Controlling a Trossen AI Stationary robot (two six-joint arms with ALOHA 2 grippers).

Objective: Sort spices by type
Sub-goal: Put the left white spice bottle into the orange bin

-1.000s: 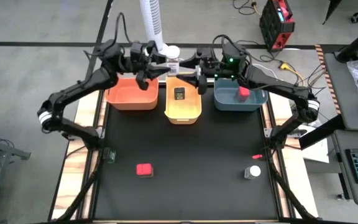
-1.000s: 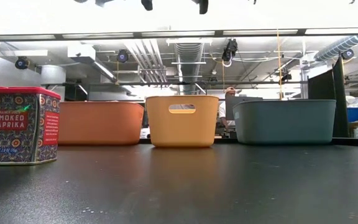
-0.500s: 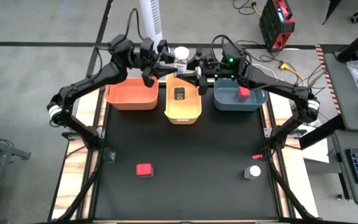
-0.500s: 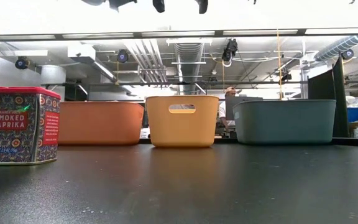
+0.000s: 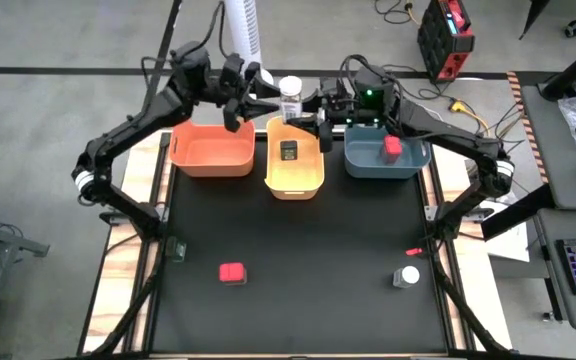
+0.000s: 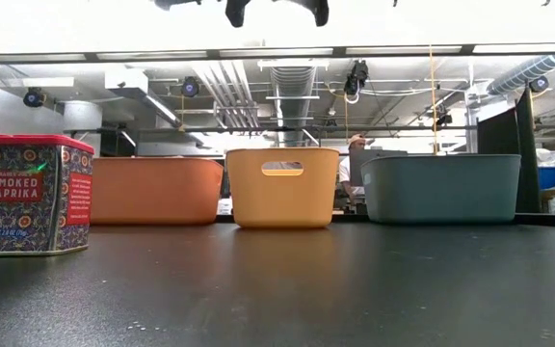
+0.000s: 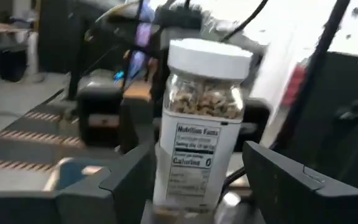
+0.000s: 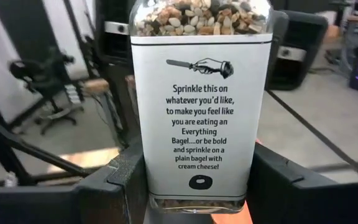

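A clear jar (image 5: 290, 95) with a white cap, full of seeds, hangs in the air past the far rim of the yellow bin (image 5: 295, 188). My left gripper (image 5: 271, 100) comes at it from the left and my right gripper (image 5: 310, 105) from the right. Only the right one is shut on the jar (image 7: 197, 137) (image 8: 197, 124). A black box (image 5: 289, 151) lies in the yellow bin. A red box (image 5: 392, 147) lies in the blue bin (image 5: 368, 162). A red paprika tin (image 5: 231, 272) (image 6: 27, 193) and a second jar (image 5: 406, 276) stand on the mat. Only one black box shows. My left gripper is letting go of the jar, its two fingers opening around the lower side walls (image 7: 161, 180). It comes level from the table's left. The jar stands upright, lifted clear, with its cap above the fingers. My right gripper pinches the same jar by its lower body (image 8: 143, 180), one finger (image 8: 114, 186) on each side wall. It comes level from the table's right, facing the left gripper. The jar is upright and lifted clear.
The orange bin (image 5: 211, 150) stands left of the yellow one, with nothing showing in it. A thin red stick (image 5: 413, 249) lies near the second jar. The black mat's middle is bare. A white pole (image 5: 240, 30) rises just behind the left gripper.
My left gripper has carried the jar a little toward the table's right, up to my right gripper, which has kept still. The left arm's wrist has since shifted toward the far edge while the jar stayed in place.
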